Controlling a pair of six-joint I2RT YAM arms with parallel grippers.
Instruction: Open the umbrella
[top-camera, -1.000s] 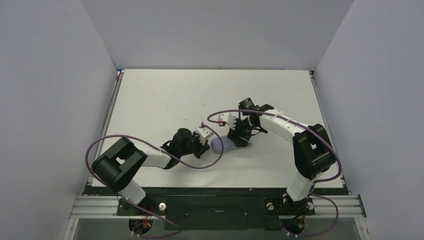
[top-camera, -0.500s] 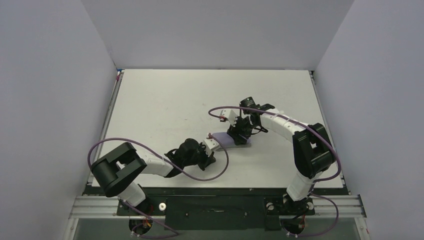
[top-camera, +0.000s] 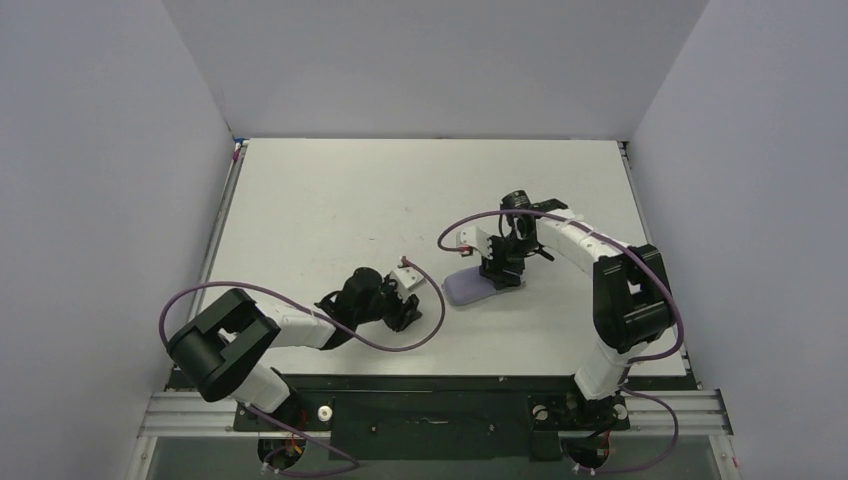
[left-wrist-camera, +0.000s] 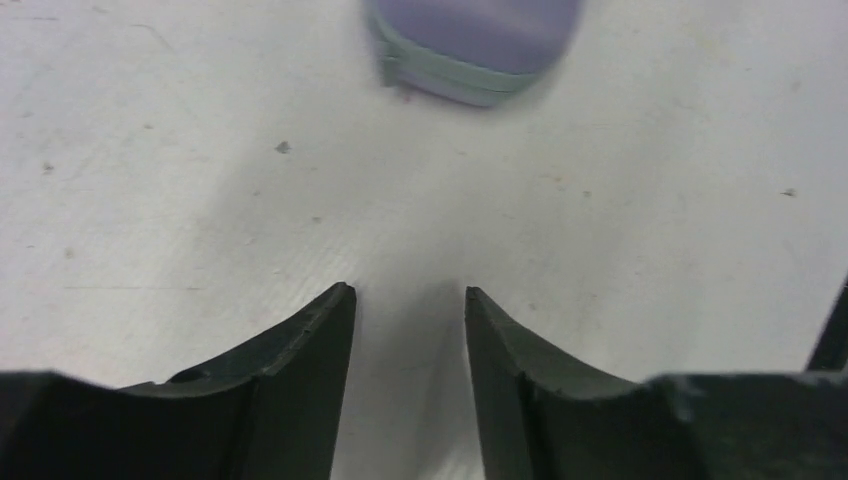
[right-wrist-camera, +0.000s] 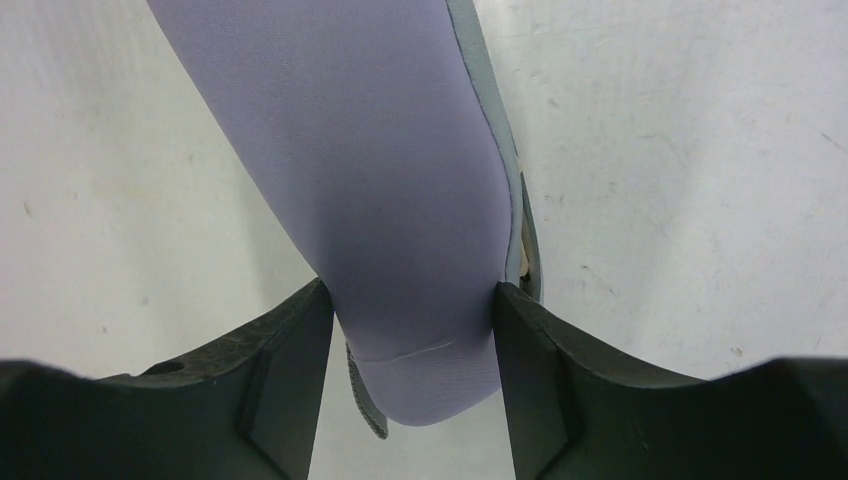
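Lavender-sleeved umbrella (right-wrist-camera: 400, 200) lies pinched in right claw (right-wrist-camera: 410, 290), clear of left claw (left-wrist-camera: 408, 292).

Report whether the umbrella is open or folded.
Folded: the umbrella lies flat on the table, a slim lavender-sleeved bundle, no canopy spread; the right fingers pinch one end.

the sleeve (right-wrist-camera: 400, 200) is smooth matt cloth and the table (top-camera: 330, 200) is matt, lightly scuffed.

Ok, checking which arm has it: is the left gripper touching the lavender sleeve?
Apart. The left wrist view shows bare table between the left gripper and the sleeve.
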